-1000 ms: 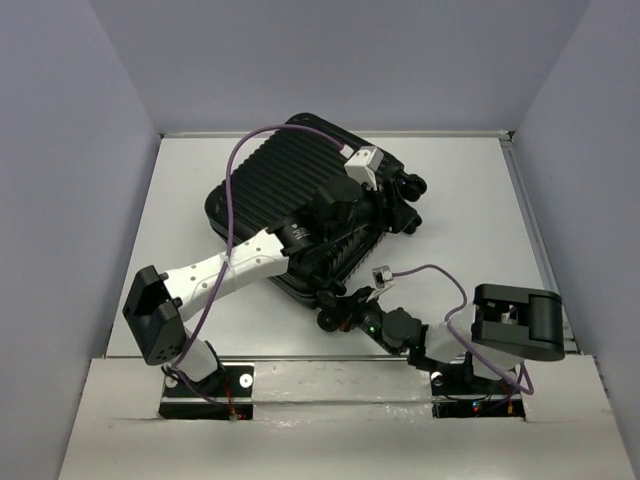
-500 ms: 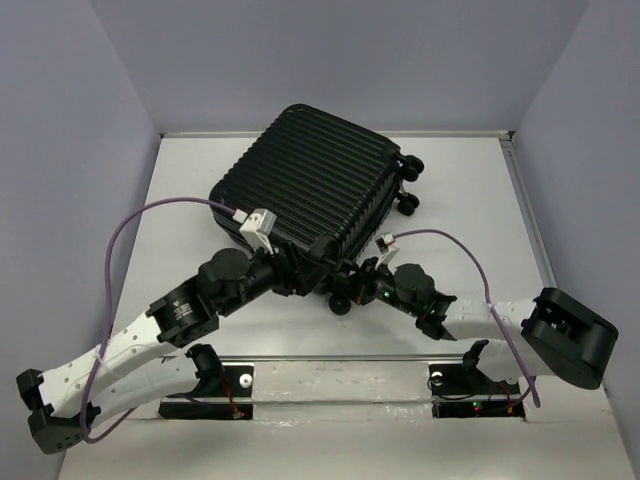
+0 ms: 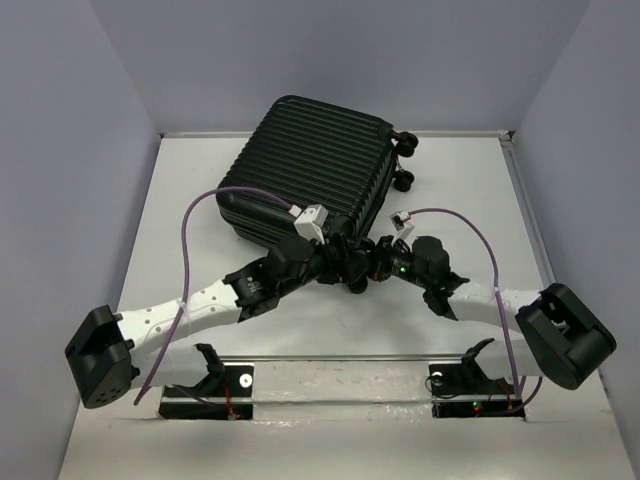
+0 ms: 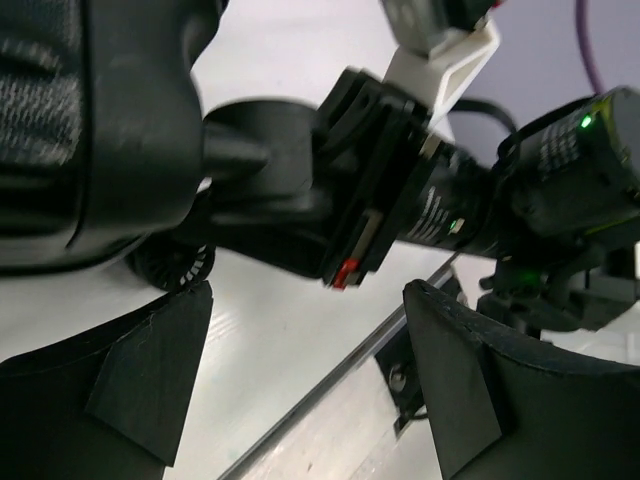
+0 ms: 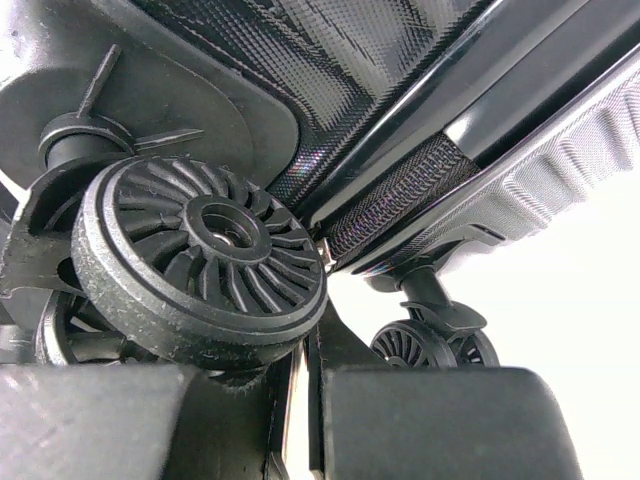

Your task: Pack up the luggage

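Observation:
The luggage (image 3: pixel 315 165), a black ribbed hard-shell suitcase, lies shut at the far middle of the table, with its caster wheels (image 3: pixel 404 182) to the right. My right gripper (image 3: pixel 372 268) is at its near corner. In the right wrist view the right gripper (image 5: pixel 305 420) is shut on a thin black pull tab (image 5: pixel 335 335) that runs up to the zip (image 5: pixel 400 195), just beside a wheel (image 5: pixel 200 260). My left gripper (image 3: pixel 345 262) is right next to it. In the left wrist view the left gripper (image 4: pixel 305 385) is open and empty, with the suitcase (image 4: pixel 90 120) above it.
The right arm's wrist and camera (image 4: pixel 440 190) sit directly in front of my left fingers (image 4: pixel 150 380). A metal rail (image 3: pixel 330 357) edges the table at the near side. Grey walls (image 3: pixel 110 150) enclose the table on the left, back and right.
The suitcase has slid away from me and turned. My left arm has come off its top down to its near corner. My right arm has reached forward to the same corner.

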`<state>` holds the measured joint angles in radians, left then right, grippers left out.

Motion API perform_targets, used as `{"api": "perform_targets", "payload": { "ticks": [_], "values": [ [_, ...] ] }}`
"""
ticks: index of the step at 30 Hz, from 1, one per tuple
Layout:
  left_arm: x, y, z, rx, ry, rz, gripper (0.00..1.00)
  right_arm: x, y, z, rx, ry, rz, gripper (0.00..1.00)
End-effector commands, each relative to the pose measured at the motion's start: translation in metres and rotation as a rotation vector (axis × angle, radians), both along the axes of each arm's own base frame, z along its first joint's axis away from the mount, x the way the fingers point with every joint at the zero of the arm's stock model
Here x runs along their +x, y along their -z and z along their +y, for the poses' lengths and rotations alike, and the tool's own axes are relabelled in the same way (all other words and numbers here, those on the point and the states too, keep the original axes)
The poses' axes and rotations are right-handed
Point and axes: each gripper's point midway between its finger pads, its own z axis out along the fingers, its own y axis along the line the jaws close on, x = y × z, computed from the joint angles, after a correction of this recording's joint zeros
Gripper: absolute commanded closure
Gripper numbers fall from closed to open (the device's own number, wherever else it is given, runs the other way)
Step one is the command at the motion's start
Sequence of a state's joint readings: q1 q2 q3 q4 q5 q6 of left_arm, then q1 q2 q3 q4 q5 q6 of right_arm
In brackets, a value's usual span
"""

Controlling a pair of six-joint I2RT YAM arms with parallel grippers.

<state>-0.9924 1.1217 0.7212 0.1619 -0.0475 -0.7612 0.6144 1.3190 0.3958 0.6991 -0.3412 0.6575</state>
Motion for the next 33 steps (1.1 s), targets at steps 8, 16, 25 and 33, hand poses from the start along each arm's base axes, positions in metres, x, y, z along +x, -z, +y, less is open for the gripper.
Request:
{"api": "perform_targets", "payload": {
  "ticks": [8,16,25,33],
  "values": [
    [0.053,-0.035,-0.037,-0.1,-0.125,-0.118,0.17,-0.011,-0.023,0.002,0.141,-0.024,-0.023,0.93],
    [0.063,-0.034,-0.053,-0.134,-0.134,-0.123,0.36,-0.029,-0.027,-0.015,0.431,0.076,0.156,0.93],
    [0.086,-0.064,-0.069,-0.149,-0.161,-0.206,0.51,-0.028,-0.046,-0.012,0.547,0.029,0.055,0.93],
    [0.122,-0.06,-0.075,-0.041,-0.174,-0.225,0.52,-0.022,-0.012,0.004,0.445,0.098,0.032,0.93]
  ]
}}
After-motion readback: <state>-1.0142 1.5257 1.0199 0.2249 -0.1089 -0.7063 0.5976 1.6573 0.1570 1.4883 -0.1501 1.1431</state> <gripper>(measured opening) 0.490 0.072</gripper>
